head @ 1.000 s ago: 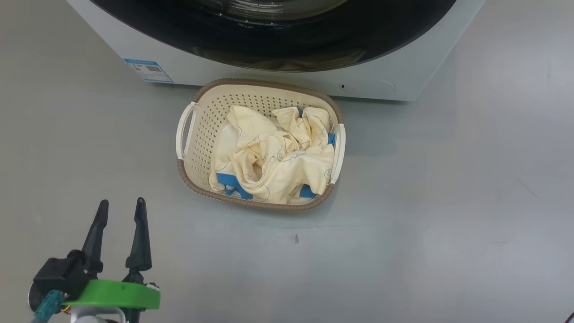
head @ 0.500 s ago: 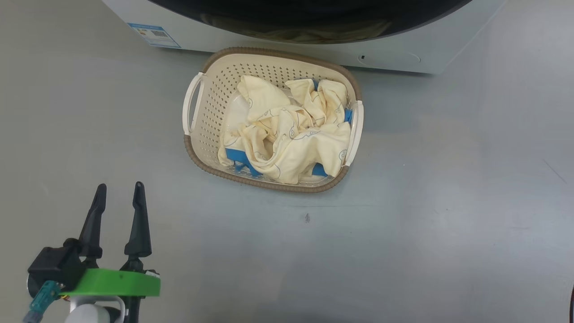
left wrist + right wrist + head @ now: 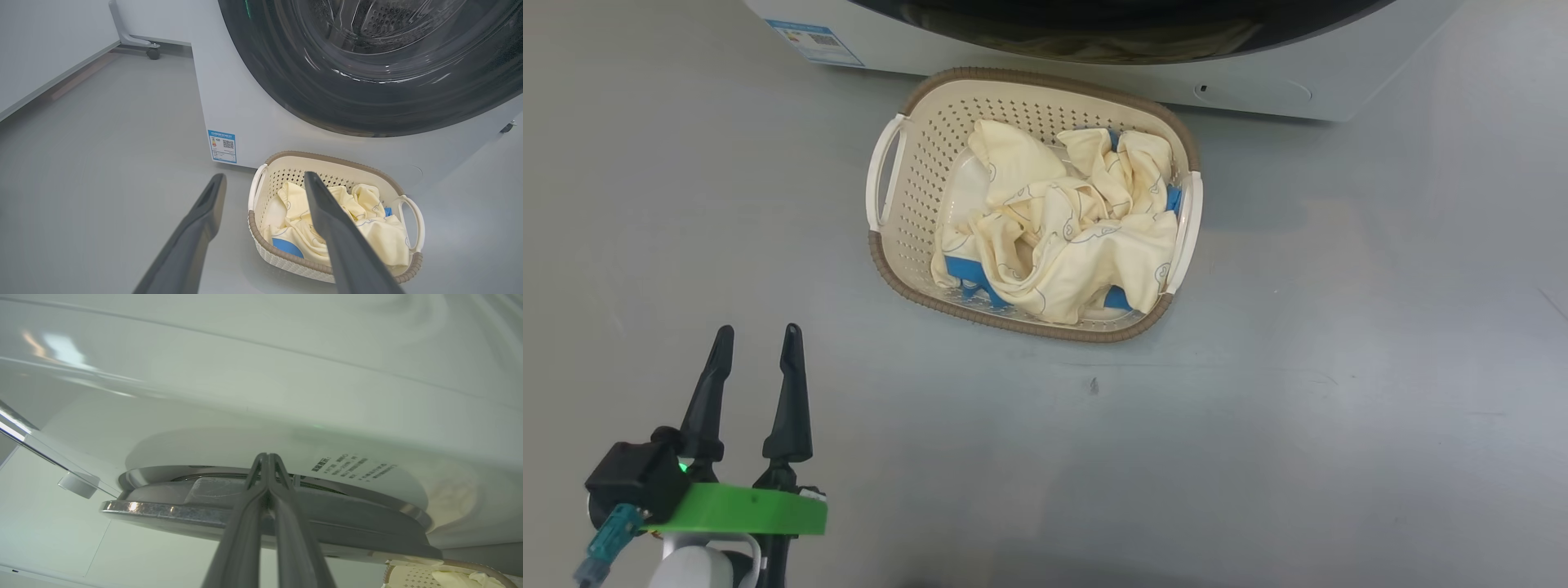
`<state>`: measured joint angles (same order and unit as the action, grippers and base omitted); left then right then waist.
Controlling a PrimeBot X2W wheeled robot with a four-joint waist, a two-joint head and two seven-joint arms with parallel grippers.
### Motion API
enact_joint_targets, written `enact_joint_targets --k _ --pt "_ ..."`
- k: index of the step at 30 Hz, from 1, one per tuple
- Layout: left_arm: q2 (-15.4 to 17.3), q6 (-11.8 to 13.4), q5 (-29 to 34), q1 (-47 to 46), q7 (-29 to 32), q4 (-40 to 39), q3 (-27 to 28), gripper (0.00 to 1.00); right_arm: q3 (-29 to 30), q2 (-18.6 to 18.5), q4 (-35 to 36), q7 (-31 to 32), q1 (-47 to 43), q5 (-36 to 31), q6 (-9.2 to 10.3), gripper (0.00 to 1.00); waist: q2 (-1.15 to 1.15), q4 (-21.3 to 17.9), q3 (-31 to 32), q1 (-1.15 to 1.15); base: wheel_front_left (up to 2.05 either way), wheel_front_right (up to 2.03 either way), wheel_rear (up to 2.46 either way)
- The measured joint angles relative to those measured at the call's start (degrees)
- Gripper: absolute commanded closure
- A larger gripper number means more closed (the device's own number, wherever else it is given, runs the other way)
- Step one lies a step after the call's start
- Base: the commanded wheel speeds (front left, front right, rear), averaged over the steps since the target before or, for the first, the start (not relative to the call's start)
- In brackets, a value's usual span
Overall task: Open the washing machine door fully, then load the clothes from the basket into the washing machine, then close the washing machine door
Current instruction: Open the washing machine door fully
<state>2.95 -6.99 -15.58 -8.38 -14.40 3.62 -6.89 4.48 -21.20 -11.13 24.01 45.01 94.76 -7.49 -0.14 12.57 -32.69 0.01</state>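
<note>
The cream basket [image 3: 907, 204] stands on the grey floor just before the washing machine [image 3: 1258, 77]; the pale yellow clothes [image 3: 1070, 245] with blue trim lie bunched inside it. The washing machine door [image 3: 367, 90], with its black rim and glass bowl, looks slightly ajar. My left gripper [image 3: 757, 339] hovers open over bare floor, left of and nearer than the basket [image 3: 327, 160], holding nothing. My right gripper [image 3: 267, 457] is shut, empty, with its tips at the door's chrome edge [image 3: 163, 508]; whether they touch it I cannot tell.
A blue label [image 3: 222, 146] marks the machine's lower left corner. At the back left a wheeled stand leg [image 3: 139, 41] sits by the wall [image 3: 41, 61]. A corner of the basket [image 3: 449, 571] shows low in the right wrist view.
The whole head picture has shifted, so the camera has moved. The basket, the clothes and both grippers' states look the same.
</note>
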Motion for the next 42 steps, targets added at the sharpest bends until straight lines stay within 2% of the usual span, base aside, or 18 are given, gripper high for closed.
enact_joint_targets --k 17,25,42 --pt "-0.65 0.0 0.0 -0.19 0.0 0.08 0.58 0.0 -3.46 0.99 -2.36 3.07 5.09 -0.99 0.0 1.0 0.0 2.1 -1.7 0.0 0.0 0.0 0.0" --pt "-0.93 0.0 -0.08 -0.2 0.0 0.1 -0.46 0.0 -3.34 0.77 -3.16 3.98 6.33 -1.09 0.0 1.0 0.0 3.22 -2.15 0.0 0.0 0.0 0.0" --pt "-1.11 0.0 -0.09 -0.19 0.0 0.24 2.38 0.0 -4.61 1.47 -4.31 4.74 10.42 -1.53 0.04 1.0 0.0 3.8 -3.32 0.0 0.0 0.0 0.0"
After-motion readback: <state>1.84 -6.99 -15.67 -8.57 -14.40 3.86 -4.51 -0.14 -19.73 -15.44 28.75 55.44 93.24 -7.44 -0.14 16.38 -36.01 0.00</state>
